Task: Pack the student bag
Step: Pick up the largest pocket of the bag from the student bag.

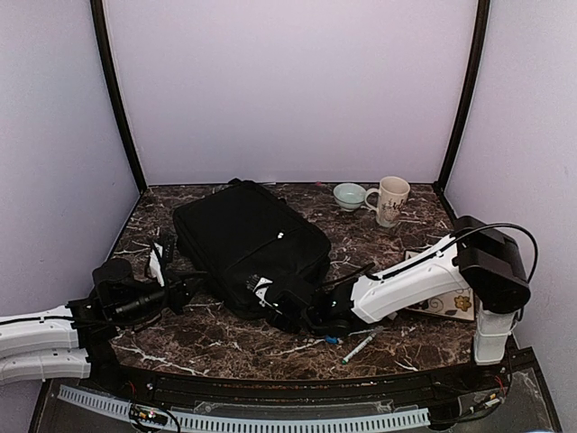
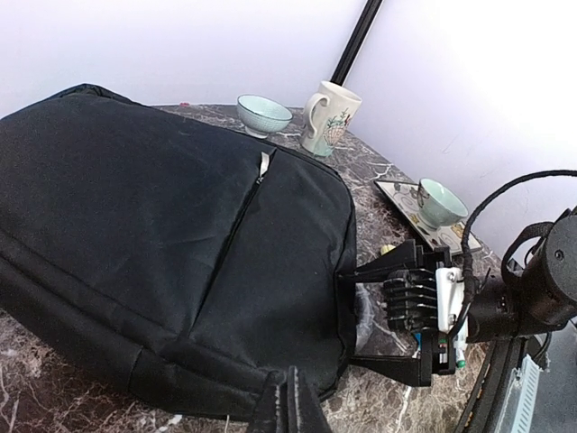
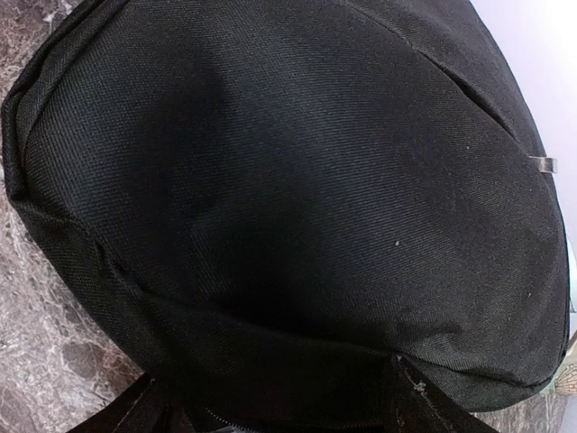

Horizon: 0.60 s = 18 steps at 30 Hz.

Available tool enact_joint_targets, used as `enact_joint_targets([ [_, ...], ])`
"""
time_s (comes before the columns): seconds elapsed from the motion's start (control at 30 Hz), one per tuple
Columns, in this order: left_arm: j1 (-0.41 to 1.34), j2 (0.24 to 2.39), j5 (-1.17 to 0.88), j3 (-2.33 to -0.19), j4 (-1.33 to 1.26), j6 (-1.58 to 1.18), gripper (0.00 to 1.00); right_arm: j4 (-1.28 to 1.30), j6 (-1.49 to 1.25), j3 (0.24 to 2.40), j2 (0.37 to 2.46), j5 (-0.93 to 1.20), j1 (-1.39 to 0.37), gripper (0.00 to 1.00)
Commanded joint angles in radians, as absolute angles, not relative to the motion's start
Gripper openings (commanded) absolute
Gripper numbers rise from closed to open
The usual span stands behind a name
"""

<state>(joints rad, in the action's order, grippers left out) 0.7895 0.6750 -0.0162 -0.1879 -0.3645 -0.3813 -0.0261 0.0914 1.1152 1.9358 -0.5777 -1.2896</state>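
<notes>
The student bag [image 1: 248, 242] is a large flat black fabric bag lying in the middle of the table. It fills most of the left wrist view [image 2: 162, 234] and the right wrist view [image 3: 288, 180]. A small silver zipper pull [image 2: 264, 163] lies on its top. My left gripper [image 2: 290, 390] is shut, with its tips against the bag's near edge and nothing visible between them. In the top view it [image 1: 187, 289] is at the bag's left side. My right gripper [image 2: 365, 316] is open, with its jaws straddling the bag's near right corner [image 3: 284, 401].
A teal bowl [image 1: 349, 195] and a patterned mug [image 1: 390, 200] stand at the back right. A patterned tray [image 1: 446, 293] holding a teal cup [image 2: 439, 202] lies under the right arm. A green-capped pen [image 1: 361, 345] lies near the front edge. A white object [image 1: 159, 257] lies right of the bag.
</notes>
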Motion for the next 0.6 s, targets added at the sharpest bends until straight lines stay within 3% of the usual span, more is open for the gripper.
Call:
enact_joint_targets([
  [0.0,0.793,0.678,-0.017,-0.175,-0.366,-0.379,0.00,-0.072,0.080,1.141,1.985,-0.616,-1.302,0.74],
  [0.2,0.793,0.709,0.065,-0.158,-0.342,-0.390,0.01,-0.125,0.070,1.116,1.968,-0.675,-1.306,0.71],
  [0.23,0.793,0.724,0.098,-0.162,-0.315,-0.402,0.06,-0.133,0.068,1.108,1.960,-0.678,-1.305,0.71],
  [0.43,0.793,0.844,0.189,-0.225,-0.197,-0.462,0.57,-0.141,0.056,1.097,1.956,-0.691,-1.289,0.71],
  [0.5,0.793,0.881,0.157,-0.203,-0.257,-0.441,0.64,-0.132,0.043,1.103,1.962,-0.679,-1.273,0.70],
  [0.57,0.793,0.920,0.123,-0.191,-0.308,-0.427,0.64,-0.125,0.038,1.109,1.965,-0.671,-1.265,0.70],
])
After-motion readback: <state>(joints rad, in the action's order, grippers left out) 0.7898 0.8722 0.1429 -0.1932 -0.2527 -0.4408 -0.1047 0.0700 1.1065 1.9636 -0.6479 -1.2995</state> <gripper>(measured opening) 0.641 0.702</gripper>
